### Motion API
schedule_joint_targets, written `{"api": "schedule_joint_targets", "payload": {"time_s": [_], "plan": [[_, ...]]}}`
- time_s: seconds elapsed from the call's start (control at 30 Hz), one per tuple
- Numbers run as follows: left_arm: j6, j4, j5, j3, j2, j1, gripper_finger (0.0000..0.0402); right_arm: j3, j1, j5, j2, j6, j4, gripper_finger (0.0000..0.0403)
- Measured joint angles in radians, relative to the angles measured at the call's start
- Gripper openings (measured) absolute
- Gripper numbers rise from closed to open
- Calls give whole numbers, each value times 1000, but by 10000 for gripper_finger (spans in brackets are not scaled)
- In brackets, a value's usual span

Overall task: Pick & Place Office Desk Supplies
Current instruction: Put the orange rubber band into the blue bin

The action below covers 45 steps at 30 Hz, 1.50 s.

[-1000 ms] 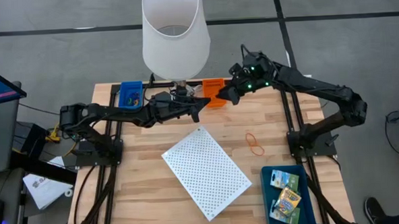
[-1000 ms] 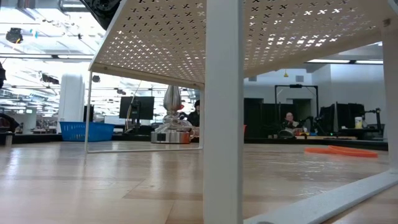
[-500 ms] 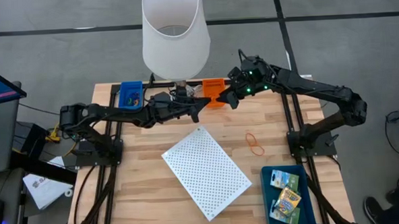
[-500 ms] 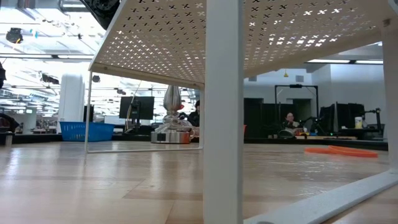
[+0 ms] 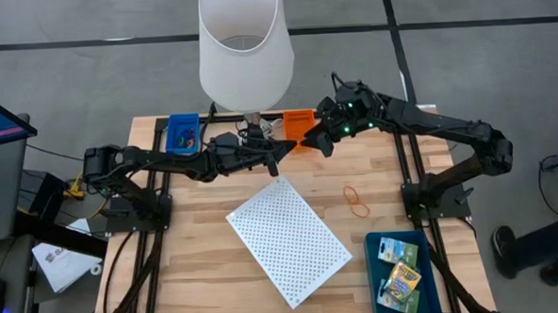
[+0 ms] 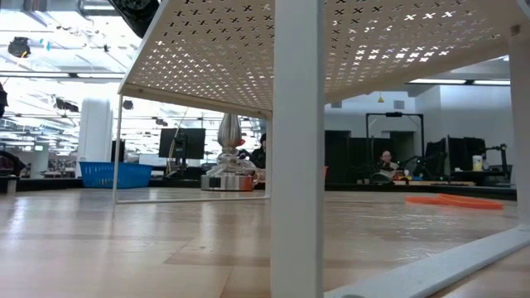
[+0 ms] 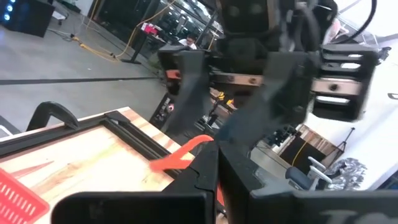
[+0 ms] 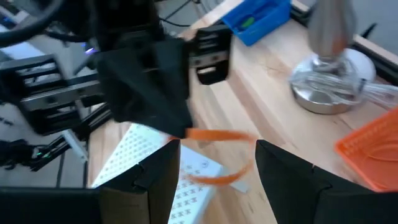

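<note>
An orange rubber band (image 8: 217, 155) hung pinched in the closed left claw (image 5: 272, 157) above the tabletop (image 5: 199, 264), and might snap free if the open right claw (image 5: 322, 139) tugged.

overhead, table-level, right wrist — share lamp base (image 8: 329, 87)

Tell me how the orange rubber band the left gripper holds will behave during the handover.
Likely floppy: the orange rubber band droops in a loose loop from the shut left gripper. Probably light and stretchy, so the open right gripper may snag it.
</note>
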Motion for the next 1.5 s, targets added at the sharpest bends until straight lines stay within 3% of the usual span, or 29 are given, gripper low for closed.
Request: {"api": "schedule_joint_targets", "payload": {"time_s": [0.9,1.17,1.5], "plan": [[-49,56,1,0,0,-56,0,1,73,80,16,-70,39,205],[-50,66,18,0,0,-60,0,0,122,37,109,-62,71,205],[-56,68,-14,3,-10,-85,0,3,115,-18,83,-44,77,205]]}}
